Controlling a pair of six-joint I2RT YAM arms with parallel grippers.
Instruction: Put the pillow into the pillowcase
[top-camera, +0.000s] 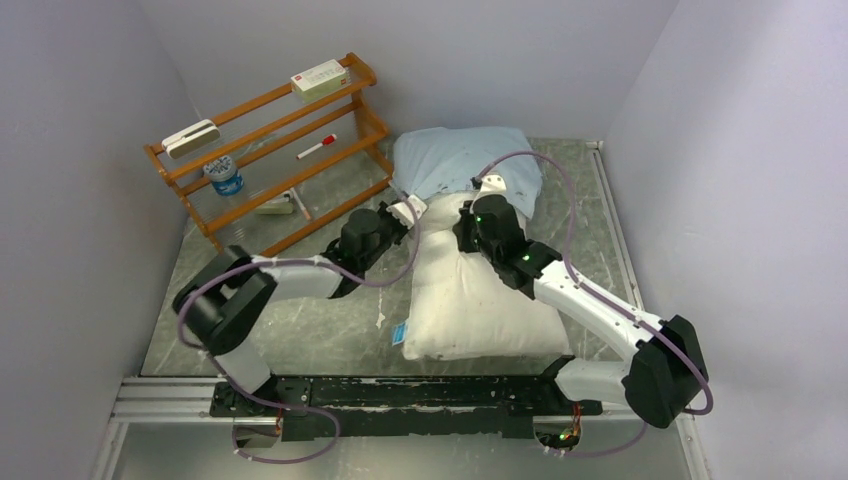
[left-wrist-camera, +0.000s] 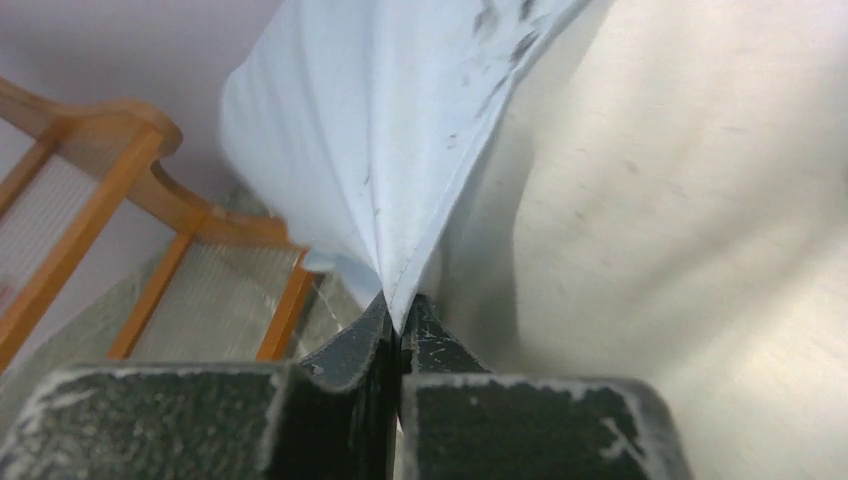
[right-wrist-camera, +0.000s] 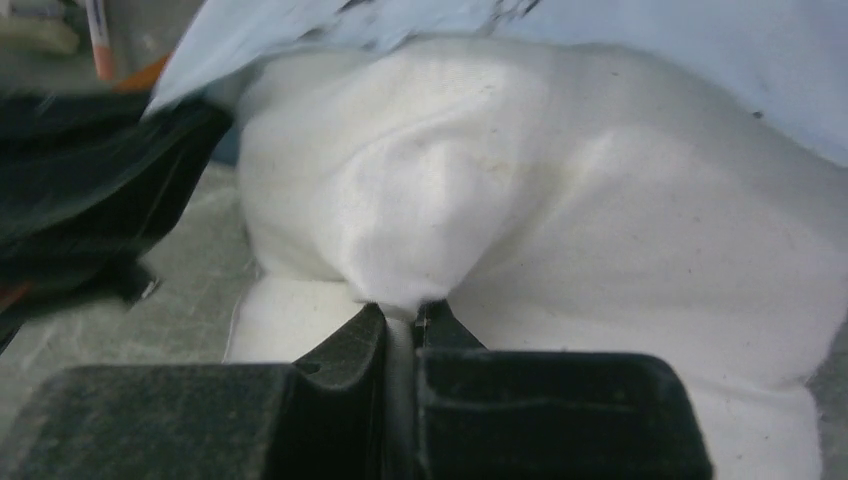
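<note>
From above, the pillow (top-camera: 480, 300) lies lengthwise, far end inside the pillowcase (top-camera: 455, 160), left arm (top-camera: 290, 275) and right arm (top-camera: 590, 300) stretched to its mouth. Left wrist: left gripper (left-wrist-camera: 400, 325) clamped on the pillowcase hem. Right wrist: right gripper (right-wrist-camera: 400, 318) pinching a pillow fold

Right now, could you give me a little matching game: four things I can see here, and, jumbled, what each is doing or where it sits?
Things:
1. left claw
2. right claw
3. pillow
4. wooden rack

States or places:
A. shut on white cloth
B. standing at the far left
C. shut on the pillowcase edge
D. far end covered by pale-blue cloth

Pairs: 1-C, 2-A, 3-D, 4-B.
</note>
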